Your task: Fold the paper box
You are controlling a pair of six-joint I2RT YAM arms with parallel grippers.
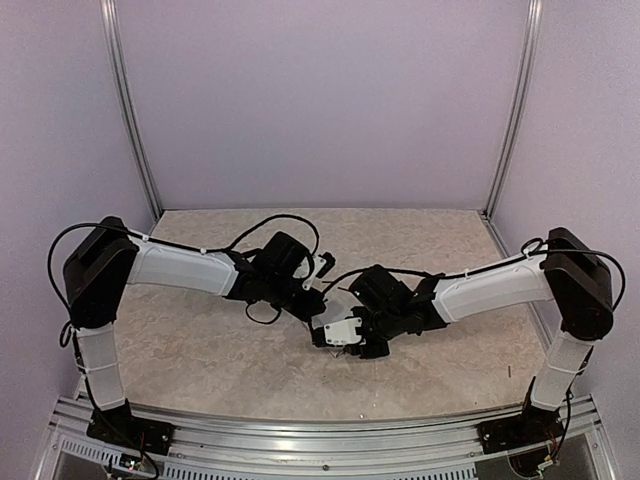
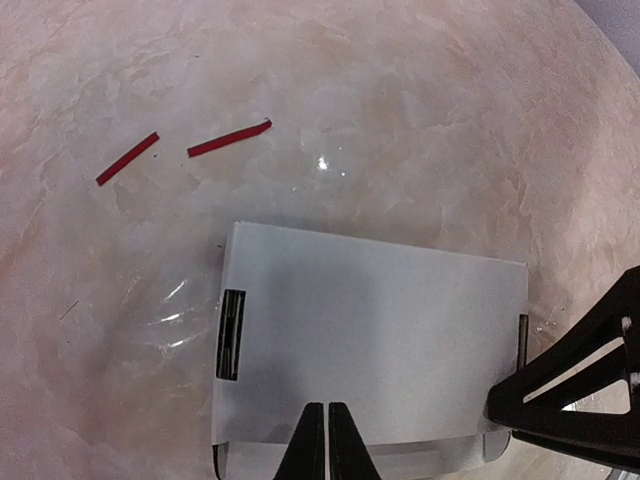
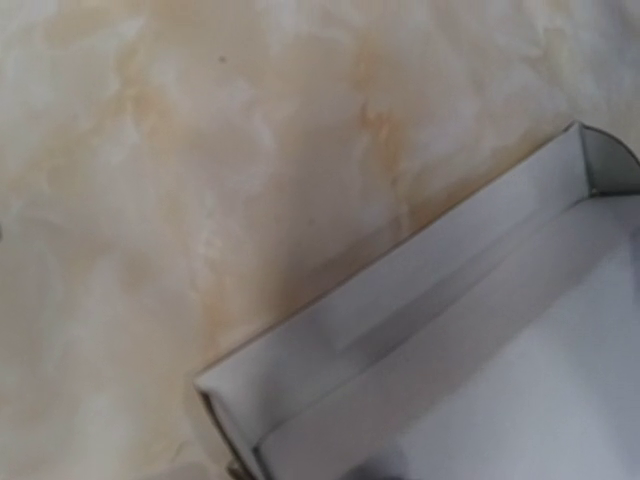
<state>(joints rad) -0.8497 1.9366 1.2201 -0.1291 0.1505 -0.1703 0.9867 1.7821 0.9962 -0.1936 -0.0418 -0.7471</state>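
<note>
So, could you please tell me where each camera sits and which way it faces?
Top external: above and behind the robot, looking down at the table; the left arm and right arm meet over the paper box.
Left wrist: on the left arm, looking down at the box's flat panel; its shut left gripper shows.
Right wrist: on the right arm, close over the box's open corner; no fingers show.
Shared: all three see the box.

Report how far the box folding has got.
Done: the paper box is no longer flat, with a side wall raised and a corner formed. In hand: the left hand is shut at its near edge, the right hand part open at its right corner. Left: its inside shows open, so closing likely remains.
</note>
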